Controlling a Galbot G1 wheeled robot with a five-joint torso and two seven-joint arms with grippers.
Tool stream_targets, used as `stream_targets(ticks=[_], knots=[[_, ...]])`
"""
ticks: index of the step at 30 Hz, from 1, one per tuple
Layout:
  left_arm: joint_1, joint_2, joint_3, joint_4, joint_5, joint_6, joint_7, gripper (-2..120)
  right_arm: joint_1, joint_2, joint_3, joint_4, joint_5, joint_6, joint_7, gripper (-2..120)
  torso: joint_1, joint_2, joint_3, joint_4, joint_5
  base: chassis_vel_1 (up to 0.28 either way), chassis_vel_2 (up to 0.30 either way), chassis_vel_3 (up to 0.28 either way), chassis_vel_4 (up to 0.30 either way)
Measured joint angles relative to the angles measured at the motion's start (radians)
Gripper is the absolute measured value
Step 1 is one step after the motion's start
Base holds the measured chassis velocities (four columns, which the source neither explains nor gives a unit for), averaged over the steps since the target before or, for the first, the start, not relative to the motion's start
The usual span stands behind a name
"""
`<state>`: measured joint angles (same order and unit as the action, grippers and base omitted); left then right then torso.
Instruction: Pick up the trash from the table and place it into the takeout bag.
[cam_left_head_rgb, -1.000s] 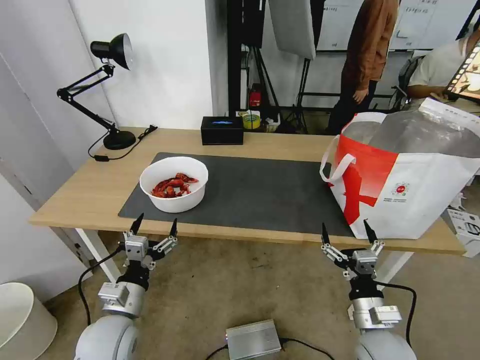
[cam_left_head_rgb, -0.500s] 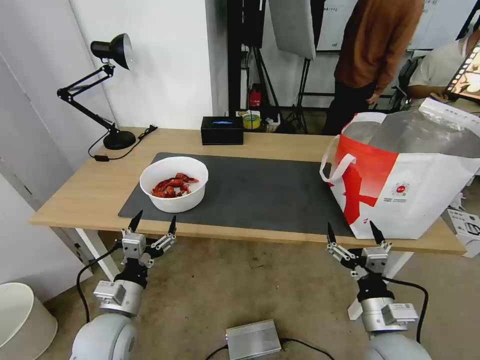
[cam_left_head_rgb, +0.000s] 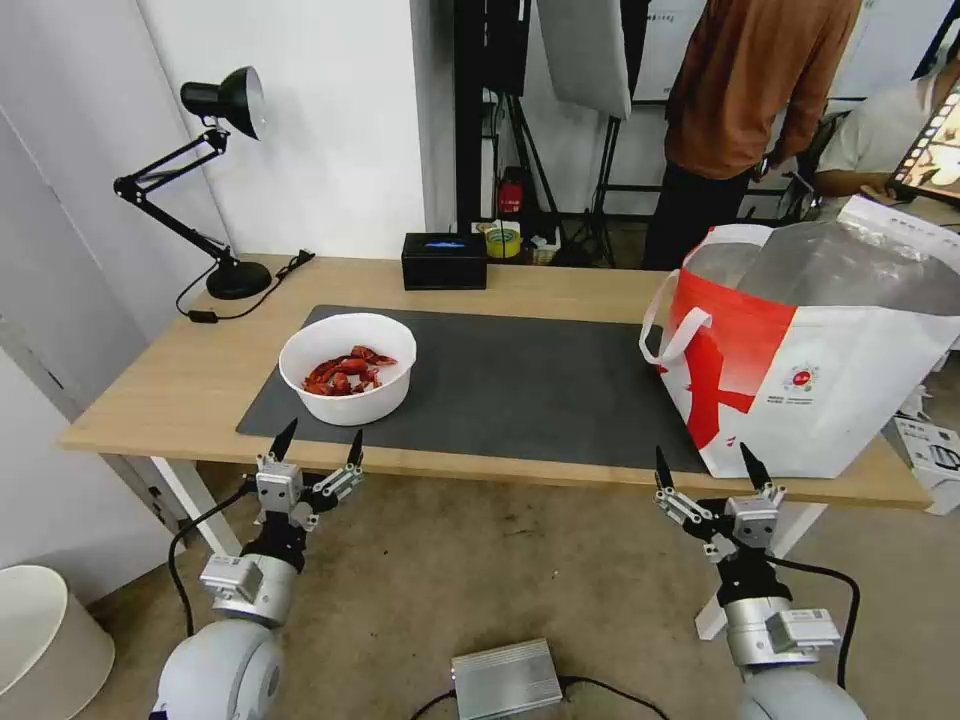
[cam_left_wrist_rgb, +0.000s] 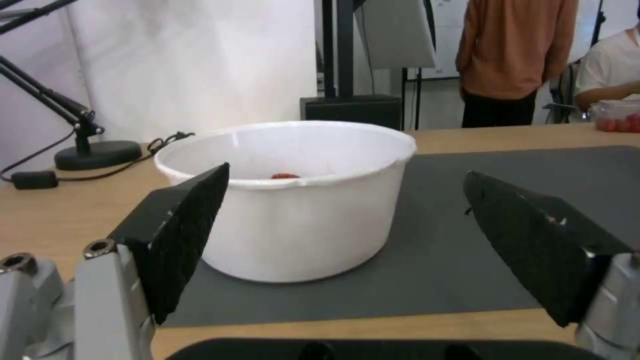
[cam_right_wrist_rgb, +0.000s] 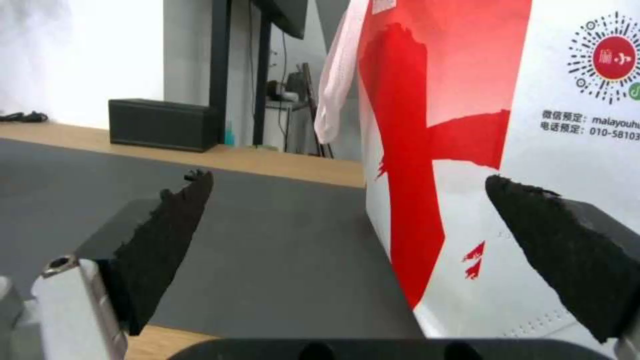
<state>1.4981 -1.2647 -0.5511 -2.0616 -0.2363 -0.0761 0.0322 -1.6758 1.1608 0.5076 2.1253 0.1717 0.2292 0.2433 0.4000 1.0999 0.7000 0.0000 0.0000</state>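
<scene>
**Worktop and room: bowl on the mat, bag at the right end**

A long light-wood worktop (cam_left_head_rgb: 180, 380) on white legs is standing against a white wall, carrying a large dark grey mat (cam_left_head_rgb: 520, 385) across its middle. A white bowl (cam_left_head_rgb: 348, 368) holding red crayfish shells (cam_left_head_rgb: 345, 372) is sitting on the mat's left part. The takeout bag (cam_left_head_rgb: 815, 370), white with a red panel, loop handles and silver lining, is standing upright at the right end, its base overlapping the mat's right edge, well apart from the bowl.

A black desk lamp (cam_left_head_rgb: 215, 180) is standing at the back left corner, its cable trailing over the wood. A black box (cam_left_head_rgb: 444, 261) is resting at the back edge, behind the mat.

The left gripper (cam_left_head_rgb: 318, 447) is hovering just off the near edge, in front of the bowl, jaws spread wide and empty. The right gripper (cam_left_head_rgb: 708, 469) is hanging off the near edge in front of the bag, jaws likewise wide apart and holding nothing.

On the brown floor below, a grey metal unit (cam_left_head_rgb: 505, 680) is lying between the arms.
</scene>
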Motion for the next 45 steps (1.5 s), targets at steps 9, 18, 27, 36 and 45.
stream_targets(ticks=[9, 18, 27, 36, 45], knots=[[-0.066, 0.092, 0.002, 0.022, -0.145, 0.041, -0.024, 91, 0.000, 0.000, -0.001, -0.001, -0.001, 0.001, 0.000, 100, 0.000, 0.000, 0.000, 0.0000, -0.0001, 0.000, 0.000, 0.000, 0.000], [-0.220, 0.282, 0.000, 0.067, -0.479, 0.184, -0.150, 91, 0.001, 0.000, -0.001, -0.001, -0.001, 0.002, 0.000, 100, 0.000, 0.000, 0.000, 0.0000, -0.0002, 0.000, 0.000, 0.000, 0.000], [-0.335, 0.400, 0.021, 0.075, -0.723, 0.308, -0.295, 91, 0.001, 0.000, -0.001, -0.001, -0.001, 0.002, 0.000, 100, 0.000, 0.000, 0.000, 0.0000, 0.0000, 0.000, 0.000, 0.000, 0.000], [-0.463, 0.457, 0.098, 0.112, -0.968, 0.411, -0.394, 89, 0.001, 0.000, -0.001, -0.001, -0.001, 0.002, 0.000, 100, 0.000, 0.000, 0.000, 0.0000, 0.0000, 0.000, 0.000, 0.000, 0.000], [-0.607, 0.471, 0.207, 0.222, -1.064, 0.441, -0.427, 89, 0.002, 0.000, -0.001, -0.001, -0.001, 0.002, 0.001, 100, 0.000, 0.000, 0.000, -0.0001, 0.0000, 0.000, 0.000, 0.000, 0.000]])
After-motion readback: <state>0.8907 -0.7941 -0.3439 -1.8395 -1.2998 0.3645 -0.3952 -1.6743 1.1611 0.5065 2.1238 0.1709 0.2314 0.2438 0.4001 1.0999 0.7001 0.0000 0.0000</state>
